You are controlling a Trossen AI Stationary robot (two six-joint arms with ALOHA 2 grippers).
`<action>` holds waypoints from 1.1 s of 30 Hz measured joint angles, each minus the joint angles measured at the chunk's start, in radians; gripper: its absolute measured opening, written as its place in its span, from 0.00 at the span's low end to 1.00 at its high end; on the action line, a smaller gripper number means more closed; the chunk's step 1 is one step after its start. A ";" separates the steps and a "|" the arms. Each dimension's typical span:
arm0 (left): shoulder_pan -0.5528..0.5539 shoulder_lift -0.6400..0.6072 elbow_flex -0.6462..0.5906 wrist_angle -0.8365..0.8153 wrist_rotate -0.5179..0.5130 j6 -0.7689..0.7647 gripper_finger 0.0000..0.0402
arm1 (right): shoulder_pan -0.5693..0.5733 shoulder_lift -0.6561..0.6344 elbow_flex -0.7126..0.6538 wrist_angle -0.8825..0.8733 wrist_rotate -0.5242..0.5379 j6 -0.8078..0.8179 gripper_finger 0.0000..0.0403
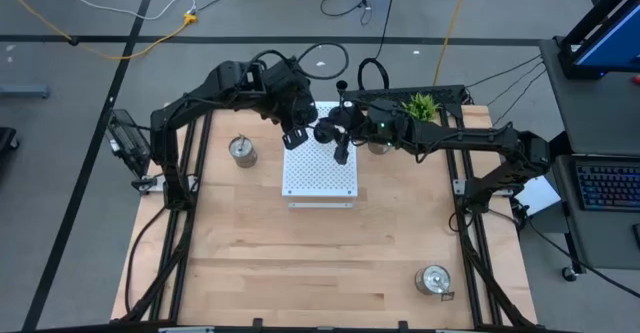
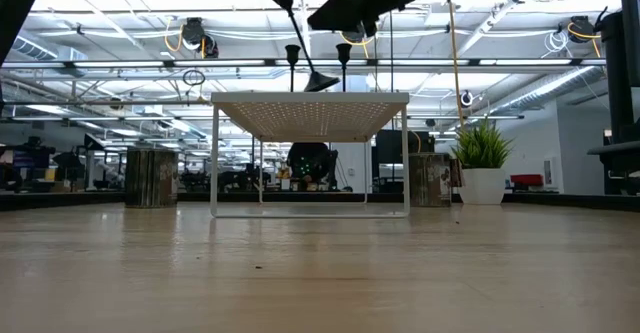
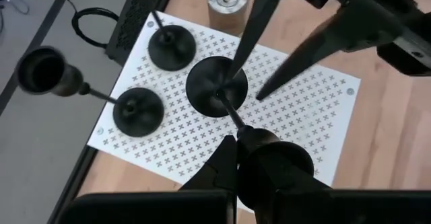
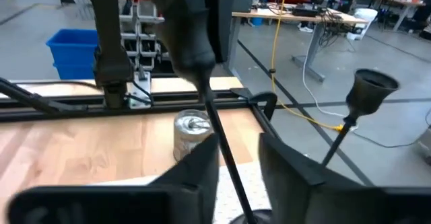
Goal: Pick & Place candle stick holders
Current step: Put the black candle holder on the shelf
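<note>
Matt black candle stick holders (image 3: 215,84), seemingly metal, stand on a smooth white perforated board (image 3: 316,116); the desk (image 1: 300,253) is pale wood.

Perforated board (image 1: 320,168) mid-table, three black candle stick holders (image 3: 139,109) on it. Silver holders: one left (image 1: 241,151), one near-right corner (image 1: 433,280). Plant (image 1: 420,105) far right.

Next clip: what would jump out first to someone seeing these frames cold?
Both arms meet over the white perforated board at the table's far middle. The left hand is shut on the top of a black candle holder whose base is tilted over the board, with the right hand straddling its stem. Two more black holders stand on the board, and silver ones sit scattered around the table.
</note>
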 joint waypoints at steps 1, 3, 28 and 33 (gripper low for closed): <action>0.000 0.000 0.000 0.003 0.002 0.002 0.03 | 0.000 0.002 0.000 0.001 -0.001 0.009 0.29; -0.001 0.000 0.000 0.011 0.014 0.003 0.03 | 0.001 0.009 0.000 -0.001 -0.003 0.016 0.35; 0.001 0.004 0.000 0.084 0.060 0.007 0.03 | -0.005 0.022 0.000 0.059 -0.010 0.016 0.09; 0.001 0.005 0.000 0.079 0.076 0.005 0.03 | -0.004 0.022 0.000 0.056 -0.018 -0.024 0.04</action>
